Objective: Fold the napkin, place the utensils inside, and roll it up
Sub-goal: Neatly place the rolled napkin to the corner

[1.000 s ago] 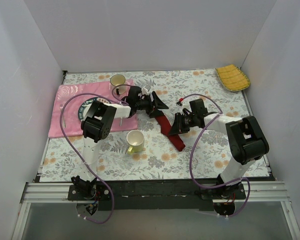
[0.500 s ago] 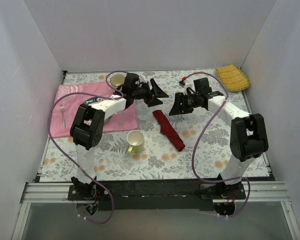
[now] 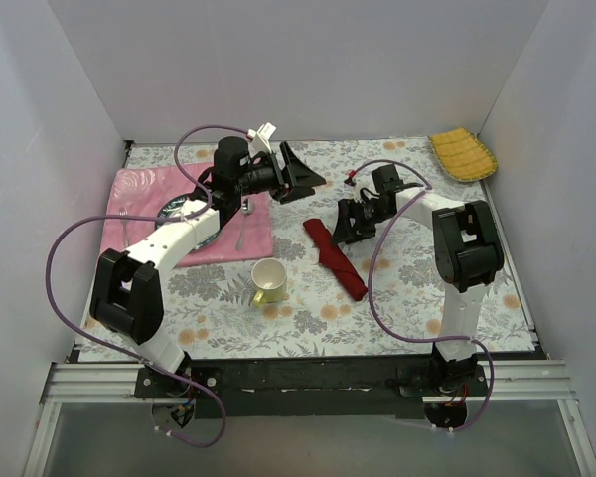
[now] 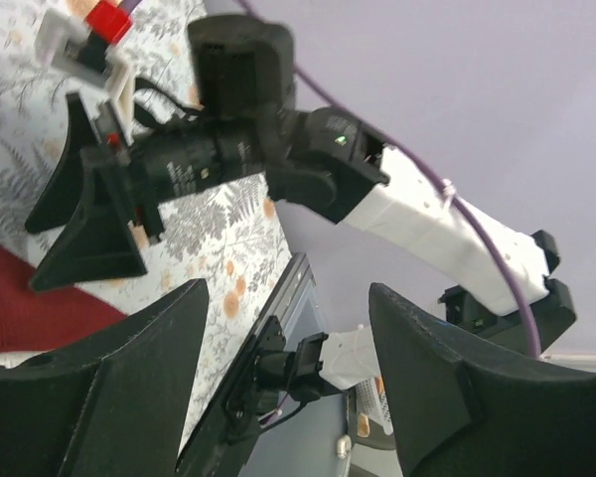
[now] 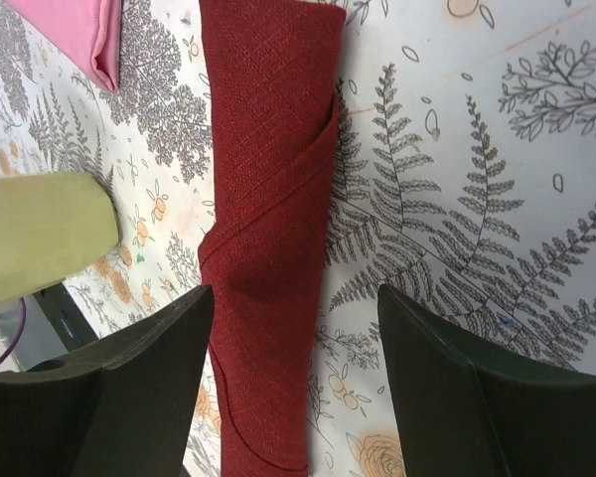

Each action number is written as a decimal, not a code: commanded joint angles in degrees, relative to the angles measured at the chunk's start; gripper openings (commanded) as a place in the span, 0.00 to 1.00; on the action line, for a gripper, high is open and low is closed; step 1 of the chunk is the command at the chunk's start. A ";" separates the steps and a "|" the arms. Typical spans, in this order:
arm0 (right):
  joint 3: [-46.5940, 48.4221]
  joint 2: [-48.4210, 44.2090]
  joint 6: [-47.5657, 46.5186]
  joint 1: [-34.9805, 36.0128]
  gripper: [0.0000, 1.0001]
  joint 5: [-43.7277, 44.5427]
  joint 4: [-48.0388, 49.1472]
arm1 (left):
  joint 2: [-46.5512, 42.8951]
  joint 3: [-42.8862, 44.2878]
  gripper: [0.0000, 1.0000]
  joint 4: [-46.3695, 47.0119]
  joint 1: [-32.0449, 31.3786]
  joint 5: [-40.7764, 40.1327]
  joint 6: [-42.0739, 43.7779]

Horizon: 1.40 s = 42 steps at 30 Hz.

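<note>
The dark red napkin (image 3: pixel 335 258) lies rolled into a long narrow bundle on the floral table, running diagonally right of centre. It fills the middle of the right wrist view (image 5: pixel 273 248), and only cloth shows at its ends. Any utensils inside the roll are hidden. My right gripper (image 3: pixel 346 224) (image 5: pixel 293 393) hovers open over the roll's upper part, its fingers (image 5: pixel 109 397) apart on either side and touching nothing. My left gripper (image 3: pixel 303 171) (image 4: pixel 288 397) is raised at the back centre, open and empty. It faces the right gripper (image 4: pixel 89 229).
A pale green cup (image 3: pixel 268 281) (image 5: pixel 40 234) stands left of the roll. The pink cloth (image 3: pixel 129 199) (image 5: pixel 74 30) at the left carries a plate (image 3: pixel 179 212) and a slim silver utensil (image 3: pixel 240 234). A yellow ribbed cloth (image 3: pixel 462 154) lies at the back right corner.
My right gripper has opened and let go of the rolled napkin, moving back. The left arm has stretched out and swung back and left. The roll stays put.
</note>
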 commanded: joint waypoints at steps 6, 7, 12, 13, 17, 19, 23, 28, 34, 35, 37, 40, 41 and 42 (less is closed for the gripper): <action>2.78 4.22 3.34 2.67 0.70 -1.87 6.84 | -7.38 -7.37 0.65 -0.63 0.16 0.93 0.02; 2.79 4.48 3.95 2.93 0.69 -1.52 8.07 | -7.73 -7.72 0.65 -0.71 0.16 0.75 0.19; 2.26 4.66 7.73 4.95 0.65 3.48 10.28 | -9.23 -9.30 0.65 -0.54 0.16 0.66 -0.16; 2.17 4.49 8.09 5.22 0.63 4.45 10.45 | -9.49 -9.30 0.65 -0.54 0.16 0.66 -0.07; 1.82 4.75 8.79 6.71 0.55 7.71 10.45 | -9.84 -9.65 0.65 -0.63 0.16 0.75 -0.07; 1.47 4.75 9.06 6.98 0.51 9.12 10.45 | -9.93 -9.83 0.65 -0.63 0.16 0.75 0.02; 0.15 4.14 10.46 7.24 0.38 9.47 12.21 | -10.02 -9.83 0.65 -0.54 0.16 1.02 0.02; 0.15 2.91 12.65 7.33 0.26 11.40 12.83 | -10.11 -9.66 0.66 -0.45 0.16 1.28 0.02; -2.21 0.36 16.34 6.28 0.19 16.94 14.23 | -10.11 -9.74 0.65 -0.01 0.16 1.63 -0.16; -3.09 -0.86 17.92 5.32 0.18 17.38 16.06 | -10.11 -9.74 0.66 0.08 0.16 1.81 -0.25; -6.17 -2.10 19.60 4.35 0.17 18.78 18.00 | -10.20 -9.83 0.65 0.08 0.25 1.89 -0.33; -10.90 -4.65 22.41 1.63 0.15 20.45 21.61 | -10.37 -9.92 0.65 0.34 0.25 2.16 -0.33; -12.32 -6.22 23.20 0.14 0.15 21.50 22.66 | -10.37 -10.01 0.65 0.43 0.16 2.42 -0.33; -13.72 -6.93 24.77 -0.83 0.15 21.69 25.11 | -10.46 -10.01 0.65 0.43 0.16 2.51 -0.42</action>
